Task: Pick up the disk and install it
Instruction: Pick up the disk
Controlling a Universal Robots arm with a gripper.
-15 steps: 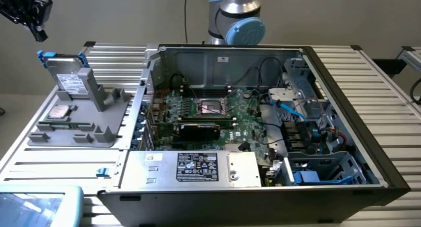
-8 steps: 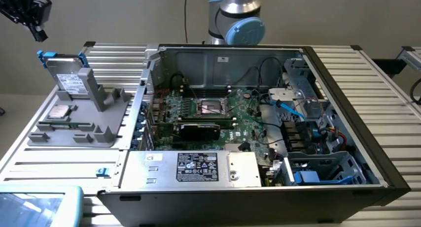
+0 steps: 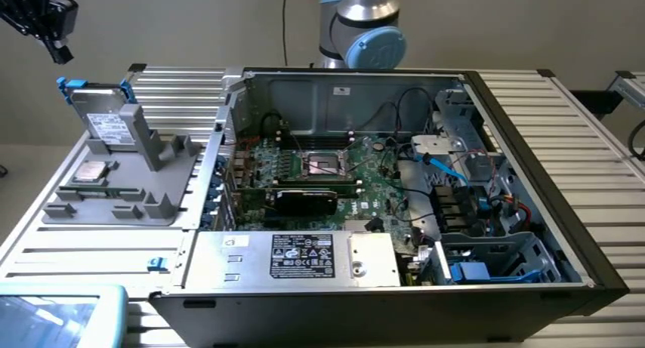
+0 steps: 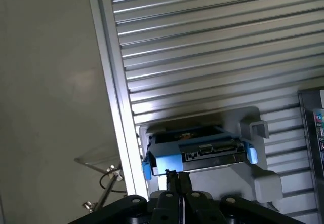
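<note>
The disk [image 3: 104, 112] stands upright in a grey holder [image 3: 151, 183] at the exterior view's left, its blue rails at the top corners and its white label facing the camera. My gripper [image 3: 59, 52] hangs in the air above it and toward the exterior view's left, apart from it. In the wrist view the disk [image 4: 200, 150] is seen edge-on with its blue rails and connector side, seated in the grey holder [image 4: 255, 127]. My gripper [image 4: 177, 177] has its dark fingers pressed together, shut with nothing between them.
An open computer case [image 3: 524, 129] lies in the middle of the slatted table [image 3: 171, 91], with a motherboard, cables and a drive cage [image 3: 499, 259] at its near right corner. A small square silver chip [image 3: 93, 171] rests on the holder. A pale blue object [image 3: 60, 316] sits at the near left.
</note>
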